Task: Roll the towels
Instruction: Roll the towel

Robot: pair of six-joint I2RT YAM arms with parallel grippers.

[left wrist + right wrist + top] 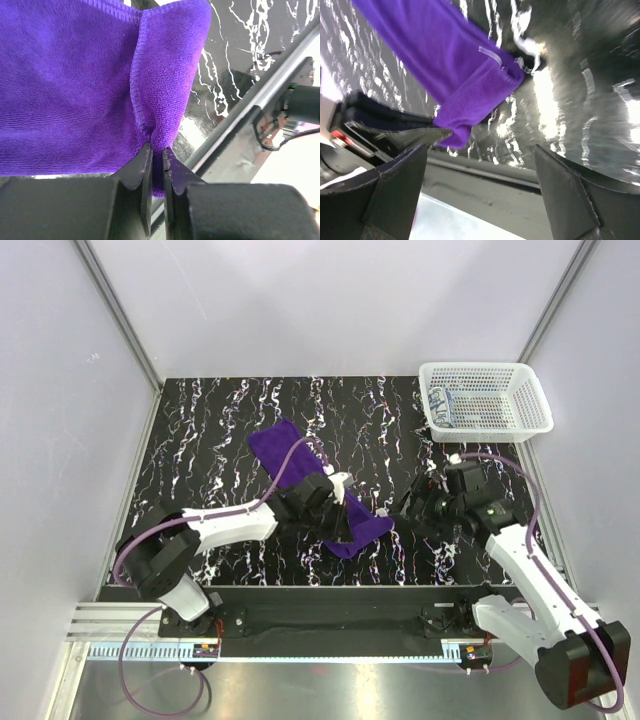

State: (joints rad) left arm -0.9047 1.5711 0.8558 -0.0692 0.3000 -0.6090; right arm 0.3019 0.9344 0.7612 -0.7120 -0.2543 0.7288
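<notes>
Two towels are seen. The purple towel [285,455] is spread in a long strip across the middle of the black marbled table [200,440], running from the far left towards the near right. The second towel, a white one with a blue-grey print [441,403], is bundled at the left end of the single white mesh basket [535,405]. The basket is set at the far right corner of the table, well apart from the purple cloth. Two arms are in view, one on each side. The left gripper [156,160] is closed tightly on a hemmed edge of the purple towel at its near right end. A fold of cloth is pinched between the two dark fingers and pulled up into a ridge above them. The right gripper [480,147] is held with its jaws spread wide and nothing is gripped between them. It is positioned near the same near right end of the purple towel, just to its right. In the right wrist view that end is seen doubled over on itself, with a small white tag [492,54] on it.
</notes>
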